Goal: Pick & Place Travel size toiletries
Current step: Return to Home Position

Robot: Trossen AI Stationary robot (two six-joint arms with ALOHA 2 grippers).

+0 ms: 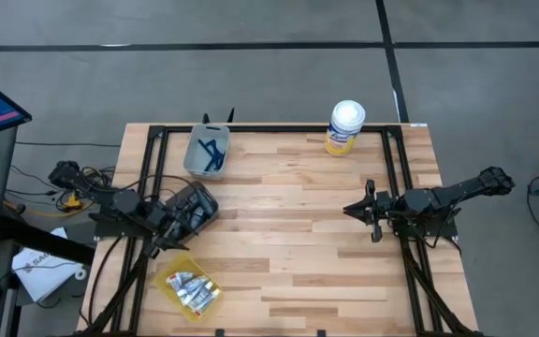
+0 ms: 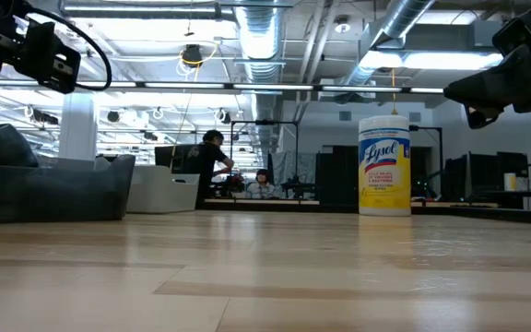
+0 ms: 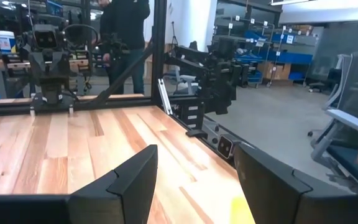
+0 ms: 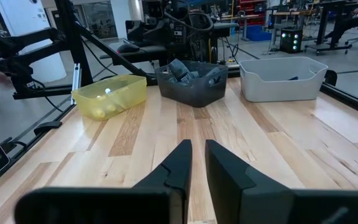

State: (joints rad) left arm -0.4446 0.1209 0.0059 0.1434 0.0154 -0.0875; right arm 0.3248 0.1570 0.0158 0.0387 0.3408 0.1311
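Both grippers hanging idle over the wooden table [image 1: 288,234].

Left gripper [image 3: 194,180] gaping; right gripper [image 4: 194,163] nearly closed, empty; dark bin [image 4: 191,84] hiding under the left arm overhead.

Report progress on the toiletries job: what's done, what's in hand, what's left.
Done: white tubes lie in the yellow bin, blue razors in the white bin and dark pieces in the dark bin, with none loose on the table. In hand: nothing. The left gripper, open, hovers over the dark bin; the right gripper, near shut, waits empty at the right side. Left: nothing visibly unsorted.
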